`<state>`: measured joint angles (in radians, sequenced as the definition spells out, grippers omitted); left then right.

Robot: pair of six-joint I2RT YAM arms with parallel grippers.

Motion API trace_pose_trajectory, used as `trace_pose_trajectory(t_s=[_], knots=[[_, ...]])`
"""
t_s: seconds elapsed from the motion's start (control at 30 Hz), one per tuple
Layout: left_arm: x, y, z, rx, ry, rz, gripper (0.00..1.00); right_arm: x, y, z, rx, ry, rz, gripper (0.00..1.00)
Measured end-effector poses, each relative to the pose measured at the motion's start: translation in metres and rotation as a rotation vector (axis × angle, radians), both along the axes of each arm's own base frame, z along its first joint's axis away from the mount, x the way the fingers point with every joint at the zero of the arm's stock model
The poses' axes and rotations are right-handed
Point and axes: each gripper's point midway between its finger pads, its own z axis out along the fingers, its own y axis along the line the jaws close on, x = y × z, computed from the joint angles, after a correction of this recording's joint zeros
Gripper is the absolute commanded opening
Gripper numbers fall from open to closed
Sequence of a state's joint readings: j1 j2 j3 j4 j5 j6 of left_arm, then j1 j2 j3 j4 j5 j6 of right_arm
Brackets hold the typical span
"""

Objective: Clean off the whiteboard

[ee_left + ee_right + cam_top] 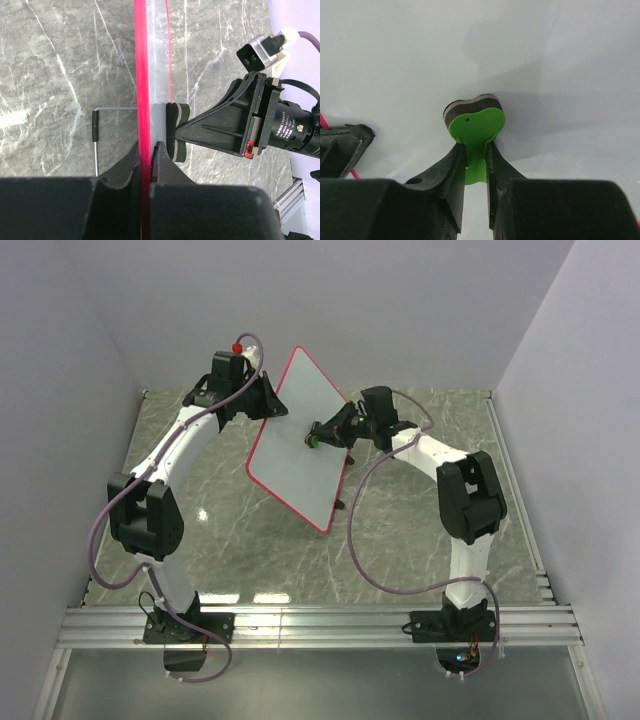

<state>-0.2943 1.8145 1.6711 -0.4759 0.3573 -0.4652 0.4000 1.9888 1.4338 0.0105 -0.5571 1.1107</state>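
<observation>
The whiteboard (298, 440), white with a thin red rim, stands tilted on its lower edge above the table. My left gripper (264, 405) is shut on its upper left rim; in the left wrist view the red rim (141, 75) runs edge-on between my fingers. My right gripper (322, 432) is shut on the small green eraser (476, 131), whose dark pad is pressed against the white board face (420, 55). The eraser (176, 131) and right gripper also show in the left wrist view. No scribbles show on the board.
Grey marble tabletop (230, 540) with white walls around. A thin metal wire stand with a black sleeve (95, 131) sticks out behind the board. An aluminium rail (320, 620) runs along the near edge by the arm bases.
</observation>
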Motion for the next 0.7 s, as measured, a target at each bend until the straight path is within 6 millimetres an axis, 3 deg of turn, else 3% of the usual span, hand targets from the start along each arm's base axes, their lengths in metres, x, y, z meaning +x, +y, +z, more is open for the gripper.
trace_pose_trajectory(t_s=[0.43,0.5,0.7], knots=[[0.001,0.000,0.002,-0.001,-0.002,-0.001,0.00,0.003,-0.005,-0.007,-0.126,0.065,0.042,0.00],[0.000,-0.001,0.002,-0.003,-0.003,-0.004,0.00,0.002,-0.017,-0.021,-0.181,0.106,0.017,0.00],[-0.003,-0.016,0.012,0.000,-0.031,-0.030,0.00,-0.014,-0.076,-0.096,-0.379,0.327,-0.042,0.00]])
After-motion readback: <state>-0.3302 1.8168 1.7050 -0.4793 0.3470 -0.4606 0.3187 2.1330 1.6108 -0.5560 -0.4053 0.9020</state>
